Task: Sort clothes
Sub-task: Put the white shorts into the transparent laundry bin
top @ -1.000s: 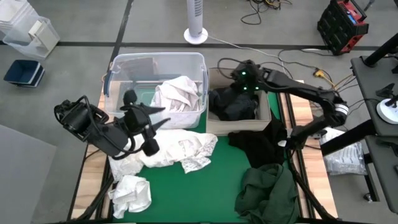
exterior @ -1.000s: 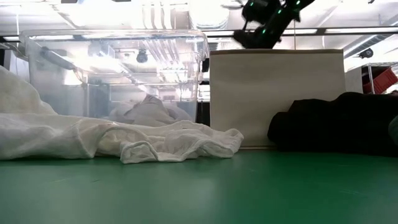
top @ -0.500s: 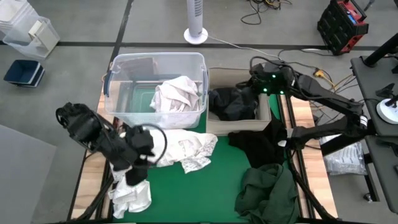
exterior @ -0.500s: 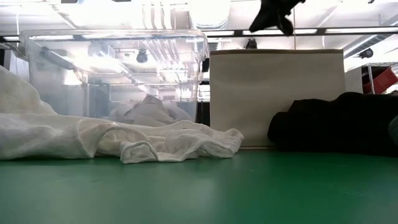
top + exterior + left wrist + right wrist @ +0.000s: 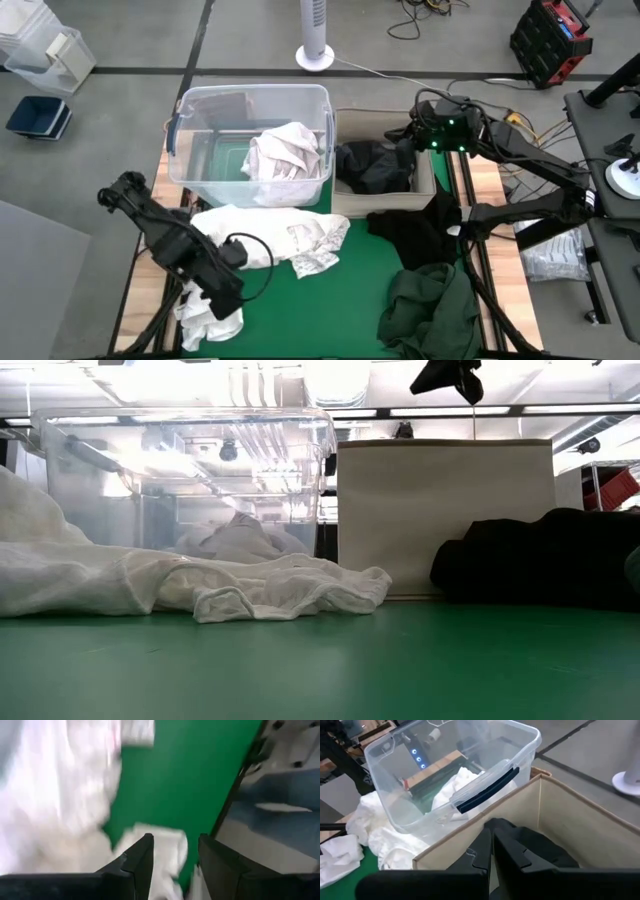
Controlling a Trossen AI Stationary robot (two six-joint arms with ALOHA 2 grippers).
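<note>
White clothes (image 5: 285,150) lie heaped in the clear plastic bin (image 5: 200,110). A large white garment (image 5: 280,235) is spread on the green mat in front of it, also seen in the low view (image 5: 180,585). A small crumpled white garment (image 5: 212,318) lies at the near left. Dark clothes (image 5: 375,165) fill the beige box (image 5: 428,180). A black garment (image 5: 415,228) and a dark green one (image 5: 430,310) lie on the right. My left gripper (image 5: 225,292) is open just above the small white garment (image 5: 160,845). My right gripper (image 5: 492,845) is shut and empty, high over the box's right rim (image 5: 412,135). My left gripper stands open over the small crumpled white garment, its fingers (image 5: 137,862) pointing down at it. Whether they touch the cloth I cannot tell.
The bin and the box stand side by side along the mat's far edge. Bare green mat (image 5: 340,300) lies between the white and dark piles. Wooden table edges (image 5: 490,190) flank the mat. A white fan base (image 5: 314,55) stands on the floor beyond.
My left gripper has swung from beside the bin toward the table's near edge and down to the small white garment at the near left. My right gripper has gone from over the dark clothes in the box toward the table's right edge and now hangs over the box's right rim.
</note>
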